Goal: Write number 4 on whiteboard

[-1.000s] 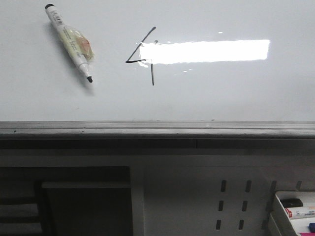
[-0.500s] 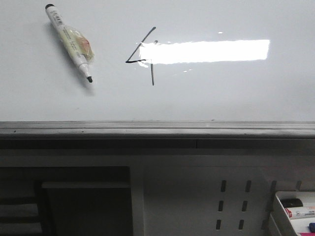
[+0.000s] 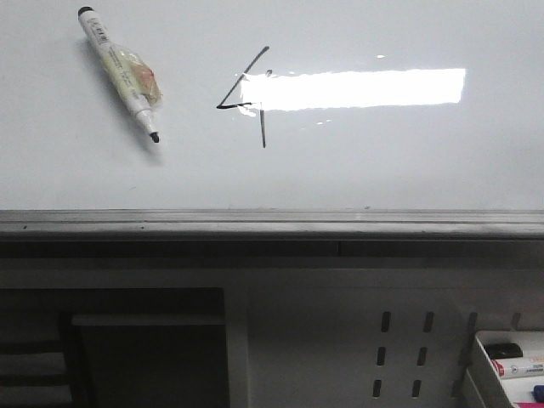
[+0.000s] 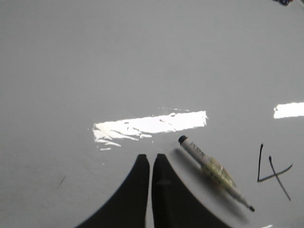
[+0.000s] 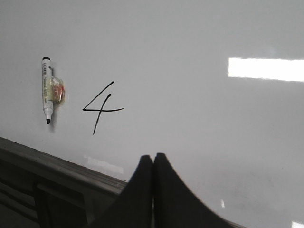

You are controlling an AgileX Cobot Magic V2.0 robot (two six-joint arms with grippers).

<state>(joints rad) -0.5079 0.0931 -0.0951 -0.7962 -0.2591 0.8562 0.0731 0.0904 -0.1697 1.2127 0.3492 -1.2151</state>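
We see the large glossy white whiteboard (image 3: 408, 161) filling the upper part of the front view, bounded along its near side by a grey metal edge rail (image 3: 272, 223). The number 4 (image 3: 248, 95), drawn in thin black marker lines, sits left of centre on the surface, its crossbar and stem partly washed out by the left end of a bright rectangular light glare (image 3: 353, 89). A white-barrelled marker pen (image 3: 120, 71) with a black tip and a yellowish wrap around its middle lies uncapped on the surface to the left of the digit, apart from it and slanted, tip pointing toward the rail. Bare board stretches to the right of the digit and between the digit and the rail.

From the left wrist view we find our left gripper (image 4: 151, 159) with its dark fingers pressed together, holding nothing, above bare board well away from the pen. Our right gripper (image 5: 153, 157) is likewise closed and empty, poised near the rail, well apart from the digit. Below the rail, at the lower right corner, a white tray (image 3: 481, 367) holds spare markers.
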